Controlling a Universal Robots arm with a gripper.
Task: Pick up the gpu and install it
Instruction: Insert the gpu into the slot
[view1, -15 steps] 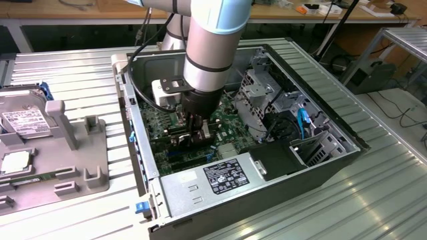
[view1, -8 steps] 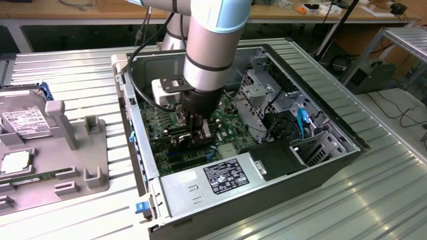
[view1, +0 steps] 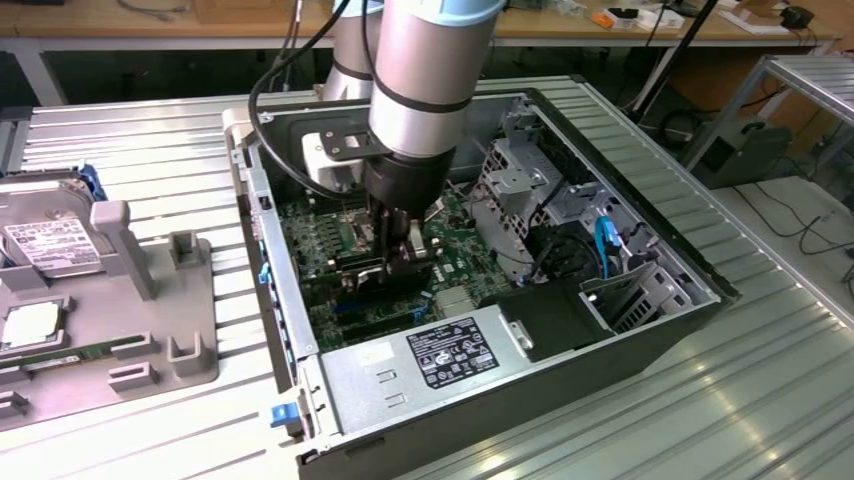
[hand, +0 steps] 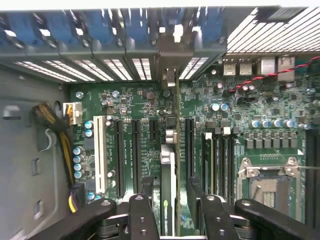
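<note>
— Black fingers of the gripper stand apart, flanking the gpu without clamping it.

— Where's that card?

— Upright, edge-on in a slot on the green motherboard, inside the open computer case.

— Any writing?

— Black label on the power supply; unreadable.

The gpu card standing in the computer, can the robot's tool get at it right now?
Probably yes. The tool is already right over the gpu, one finger on each side of the upright card. Nothing sits between them, and the motherboard slots beside it leave room.
</note>
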